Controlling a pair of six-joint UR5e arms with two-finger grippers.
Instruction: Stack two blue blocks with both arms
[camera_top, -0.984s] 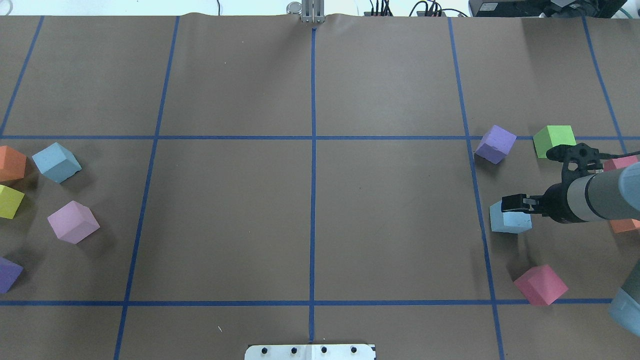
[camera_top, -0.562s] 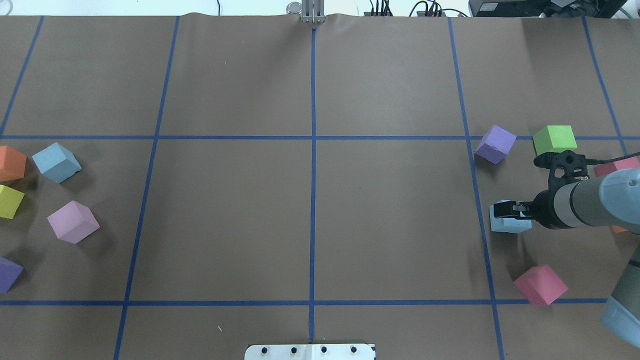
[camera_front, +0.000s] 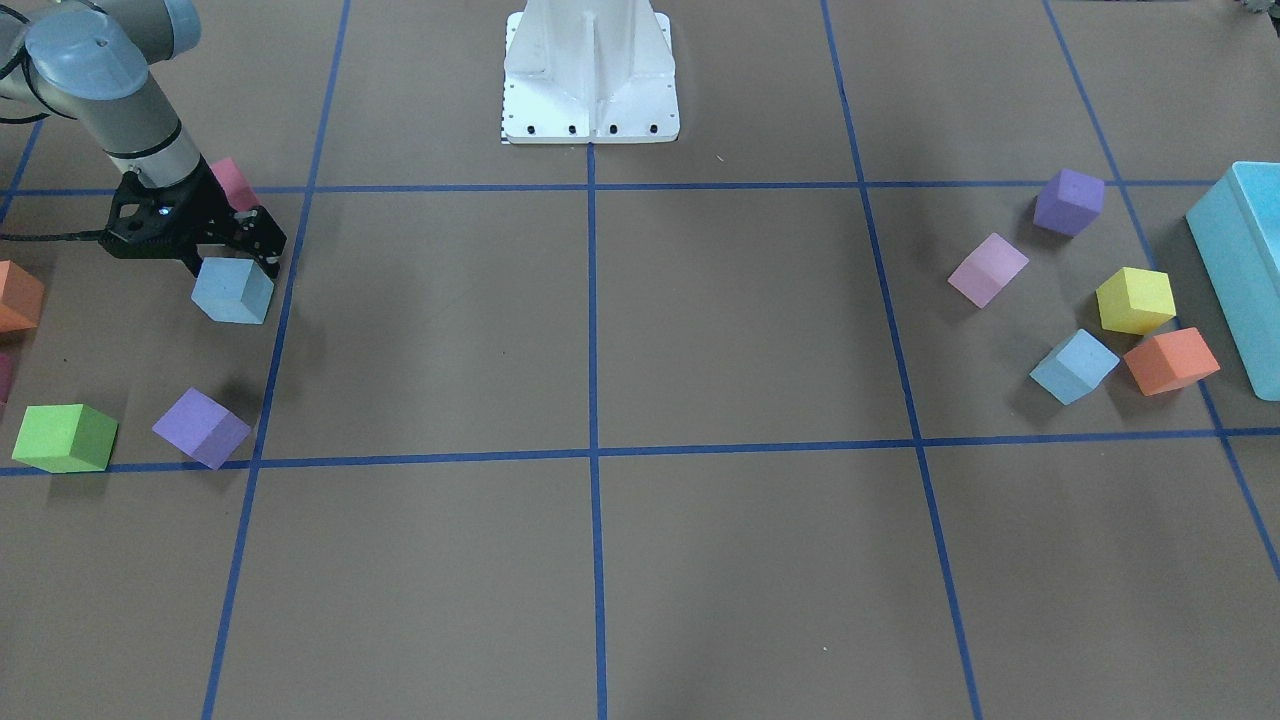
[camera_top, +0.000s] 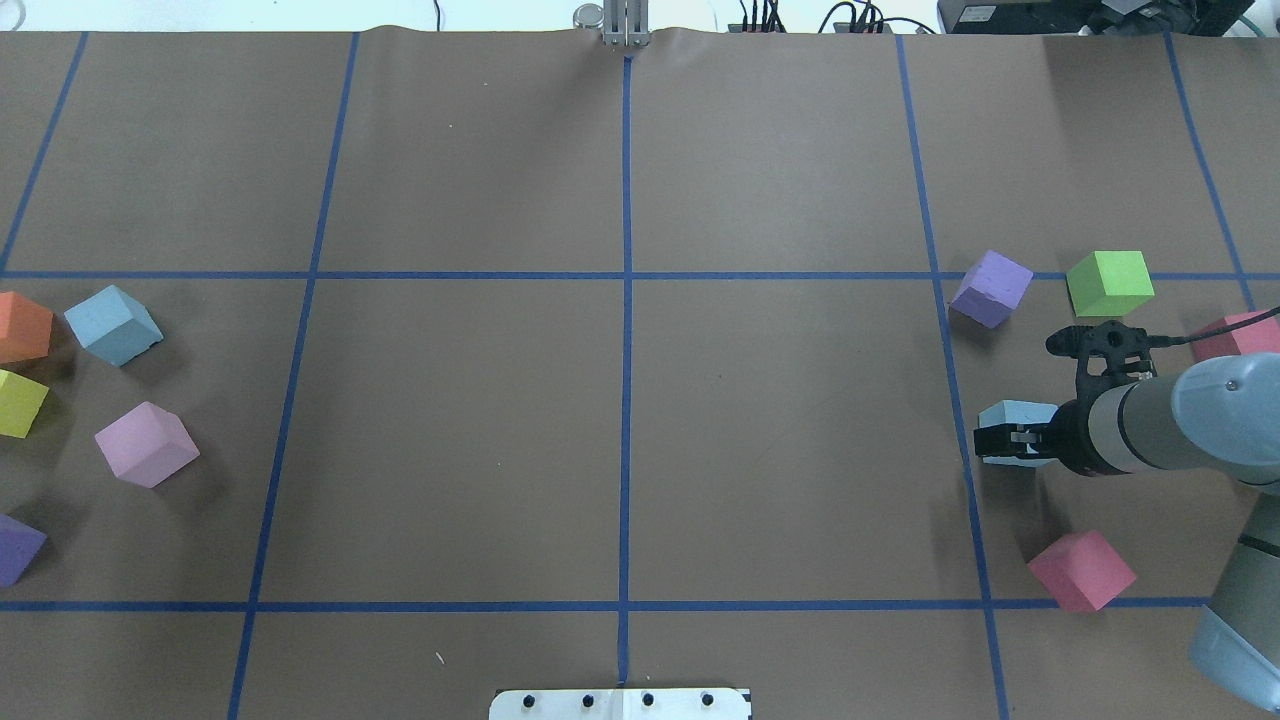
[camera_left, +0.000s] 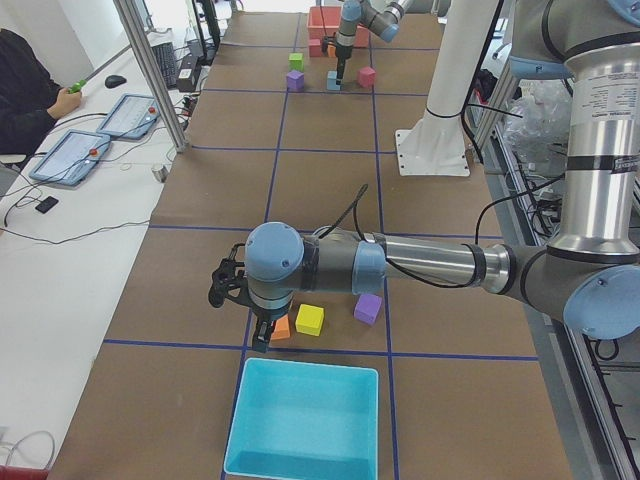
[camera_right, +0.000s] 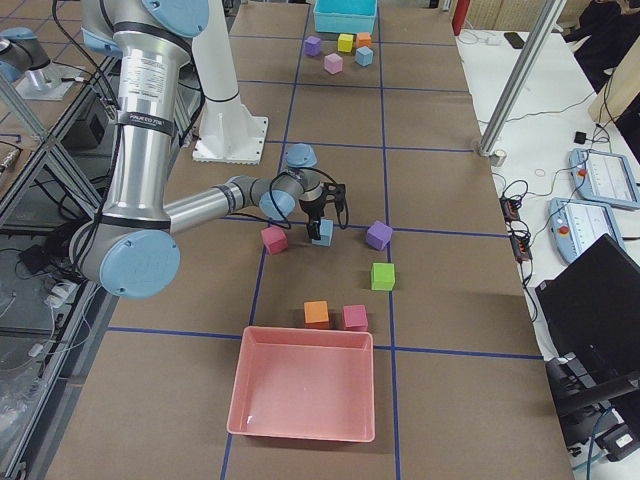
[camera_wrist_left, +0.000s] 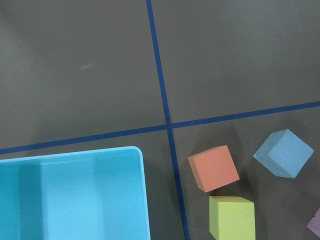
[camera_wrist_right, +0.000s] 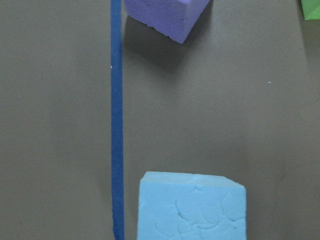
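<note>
Blue block (camera_front: 232, 292) sits on the table (camera_front: 700, 350) between the fingers of the right pincer (camera_front: 232, 266), which stands spread wide, clamping nothing. Finish: matte sky-blue foam, surface cracked.

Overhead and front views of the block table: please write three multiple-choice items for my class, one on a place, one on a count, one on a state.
1. Where is the right arm's tool?
A. over the middle grid crossing
B. at a blue block on the robot's right side
C. inside a bin

2. How many blue blocks lie on the table?
A. one
B. two
C. four

3. How do the blue blocks stand?
A. stacked
B. touching side by side
C. far apart, unstacked

Answers:
1 B, the front view shows the tool at that block.
2 B, the other blue block lies beside the orange block.
3 C, they sit at opposite ends of the table.
</note>
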